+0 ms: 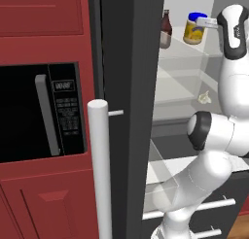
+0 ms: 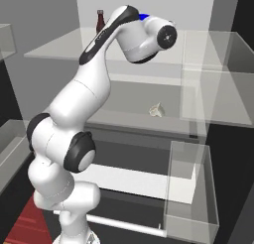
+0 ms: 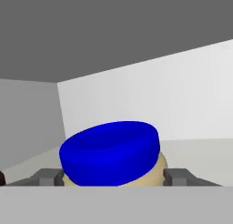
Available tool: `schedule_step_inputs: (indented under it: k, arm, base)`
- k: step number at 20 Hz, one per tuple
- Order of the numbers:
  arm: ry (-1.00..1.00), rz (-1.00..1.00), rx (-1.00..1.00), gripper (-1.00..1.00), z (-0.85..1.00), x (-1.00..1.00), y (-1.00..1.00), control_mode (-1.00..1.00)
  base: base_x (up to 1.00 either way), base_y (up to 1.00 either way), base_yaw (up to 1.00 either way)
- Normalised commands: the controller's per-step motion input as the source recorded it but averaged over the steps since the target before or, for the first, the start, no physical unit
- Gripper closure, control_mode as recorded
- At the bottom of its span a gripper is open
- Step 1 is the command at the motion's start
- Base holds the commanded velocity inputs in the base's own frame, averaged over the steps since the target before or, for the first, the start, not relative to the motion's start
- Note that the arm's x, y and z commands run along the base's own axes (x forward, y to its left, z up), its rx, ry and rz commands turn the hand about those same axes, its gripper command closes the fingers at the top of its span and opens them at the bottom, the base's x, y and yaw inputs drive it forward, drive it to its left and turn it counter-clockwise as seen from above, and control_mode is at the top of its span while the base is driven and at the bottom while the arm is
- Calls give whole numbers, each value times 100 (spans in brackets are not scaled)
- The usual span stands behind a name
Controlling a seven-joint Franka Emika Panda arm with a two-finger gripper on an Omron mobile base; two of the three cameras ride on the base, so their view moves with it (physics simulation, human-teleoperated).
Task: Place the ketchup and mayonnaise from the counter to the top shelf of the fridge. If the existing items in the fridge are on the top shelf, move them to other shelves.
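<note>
A: In the left base view we see the mayonnaise jar (image 1: 195,28), yellow with a blue lid, at the upper right of the frame on the top shelf (image 1: 187,51) of the open fridge. The ketchup bottle (image 1: 166,30), dark with a pale label, stands just left of it on the same shelf. The gripper (image 1: 206,23) meets the jar's right side near the lid.

B: In the right base view the arm (image 2: 84,104) covers the jar. We make out a sliver of blue beside the wrist at the upper centre, and the ketchup bottle's neck and cap above the forearm at the upper left.

A: The hand view supplies what both base views lack. The blue lid sits at the lower centre, with cream-coloured jar body below it, and one of the fingers (image 3: 45,176) shows at each side of the jar.

B: The fingers stand wide apart, one on either flank of the jar. We cannot tell whether they press on it or merely bracket it.

A: Both base views show a small pale crumpled item (image 1: 204,97) on a lower shelf, right of centre in the left view and at mid-frame in the right view. The left view alone includes the microwave (image 1: 41,111) in red cabinetry at the left, and the white door handle (image 1: 100,170) at the lower centre.
</note>
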Motion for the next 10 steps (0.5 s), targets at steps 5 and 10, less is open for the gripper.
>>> schedule_step_inputs:
  k: [5,10]
  arm:
    - [-5,0,0,-100,0,-7,0,-100]
    - [-14,0,-1,-100,0,-20,0,-100]
  base:
    - [0,0,0]
    - [0,0,0]
